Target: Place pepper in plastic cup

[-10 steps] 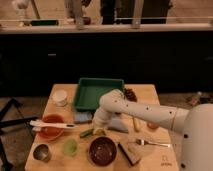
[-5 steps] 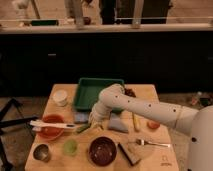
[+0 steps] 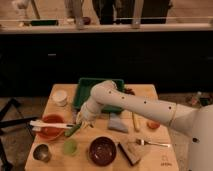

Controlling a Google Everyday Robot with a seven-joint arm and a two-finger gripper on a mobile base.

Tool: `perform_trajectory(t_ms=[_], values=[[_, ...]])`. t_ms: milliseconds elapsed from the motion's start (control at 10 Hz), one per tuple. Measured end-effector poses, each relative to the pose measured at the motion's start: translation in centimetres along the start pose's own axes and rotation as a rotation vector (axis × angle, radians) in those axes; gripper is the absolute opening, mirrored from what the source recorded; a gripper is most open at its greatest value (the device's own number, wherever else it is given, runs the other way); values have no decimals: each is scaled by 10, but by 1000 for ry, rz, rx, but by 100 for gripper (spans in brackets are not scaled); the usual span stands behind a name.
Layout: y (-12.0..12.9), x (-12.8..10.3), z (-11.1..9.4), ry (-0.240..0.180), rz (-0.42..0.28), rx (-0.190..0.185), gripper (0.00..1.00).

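Observation:
The dark green pepper (image 3: 73, 130) hangs slanted from my gripper (image 3: 82, 121), its free end pointing down and left over the table, beside the red bowl. The gripper is shut on the pepper's upper end. The light green plastic cup (image 3: 70, 146) stands upright just below and slightly left of the pepper, a short gap under it. My white arm (image 3: 135, 104) reaches in from the right across the table.
A red bowl (image 3: 49, 131) with a white utensil lies left of the pepper. A dark bowl (image 3: 102, 150), a metal cup (image 3: 41, 152), a white cup (image 3: 60, 97), a green tray (image 3: 85, 90), a yellow corn (image 3: 135, 121), a grey cloth (image 3: 118, 123) and a fork (image 3: 152, 143) share the table.
My gripper has moved left with the pepper, from near the table's middle to a spot above the plastic cup, next to the red bowl.

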Motion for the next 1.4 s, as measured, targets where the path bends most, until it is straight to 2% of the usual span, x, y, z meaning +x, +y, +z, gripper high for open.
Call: perform_trajectory(t_ms=[300,500,700,1000,1400], values=[[6,-44,13,-63,-139,-69,0],[13,-55,20,-82,-184,-109,0],[18,-59,29,-94,-205,-148,0],[26,-56,41,-95,-207,-184,0],[33,-49,51,-84,-187,-211,0]])
